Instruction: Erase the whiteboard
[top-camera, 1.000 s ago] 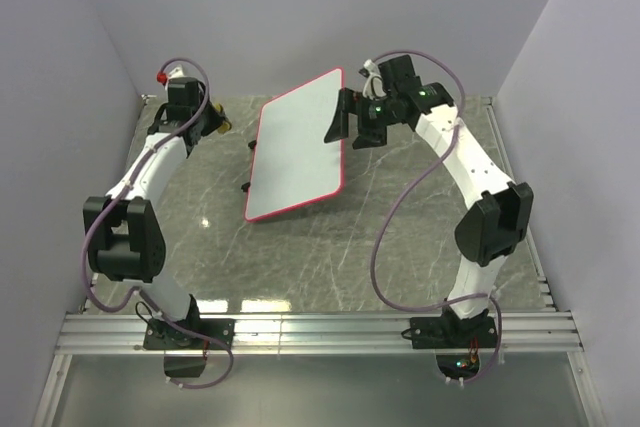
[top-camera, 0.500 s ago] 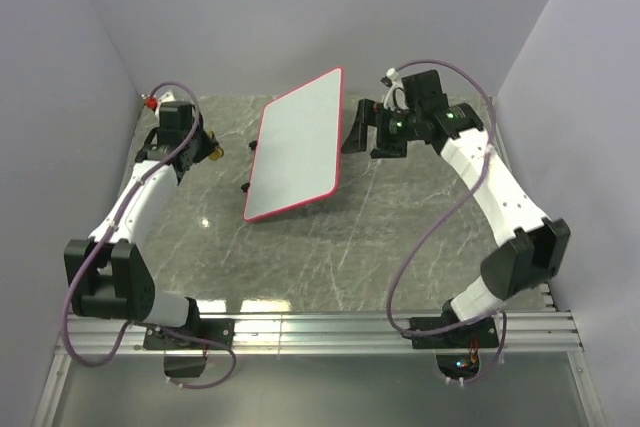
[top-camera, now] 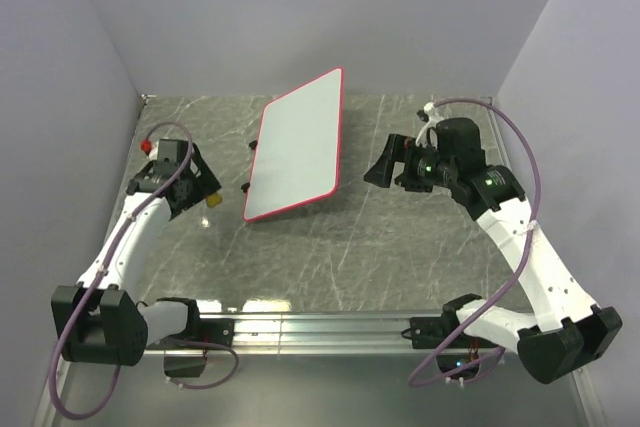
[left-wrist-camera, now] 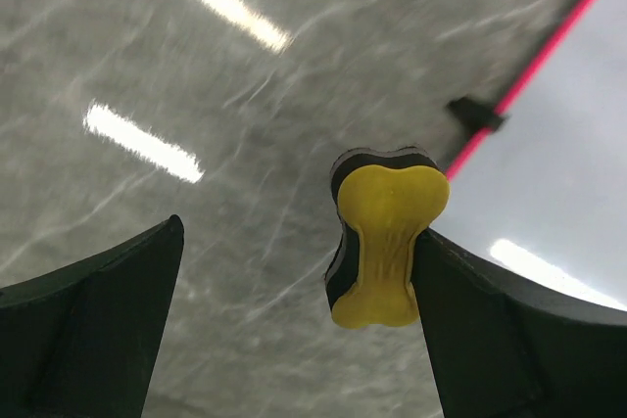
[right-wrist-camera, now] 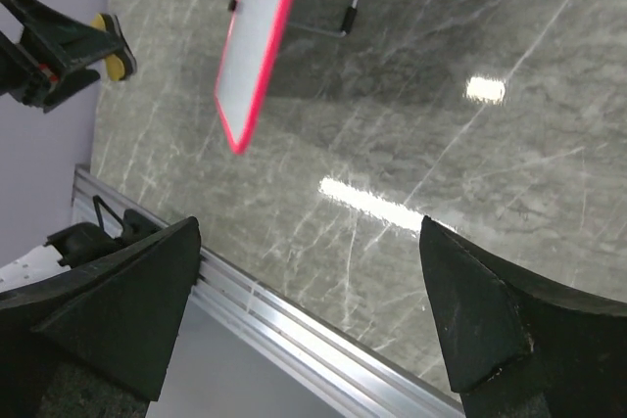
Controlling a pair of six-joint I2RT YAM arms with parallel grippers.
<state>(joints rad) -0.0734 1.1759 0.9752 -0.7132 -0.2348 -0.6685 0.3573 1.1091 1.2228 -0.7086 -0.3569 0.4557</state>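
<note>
The whiteboard, white with a red-pink rim, stands tilted on small black feet at the middle back of the table; its face looks blank. It also shows in the left wrist view as the whiteboard and edge-on as the whiteboard. My left gripper is open to its left. A yellow eraser with a black backing leans against the right finger only, with a wide gap to the other. My left gripper hangs over bare marble. My right gripper is open and holds nothing, to the right of the board.
The grey marble tabletop ends at an aluminium rail along the near edge, also seen as the rail. Purple-grey walls close in the left, back and right sides. A black foot of the board juts from its rim.
My left arm has drawn back toward the near left and its jaws have opened off the eraser. My right arm has pulled away from the board, to the right and nearer.
</note>
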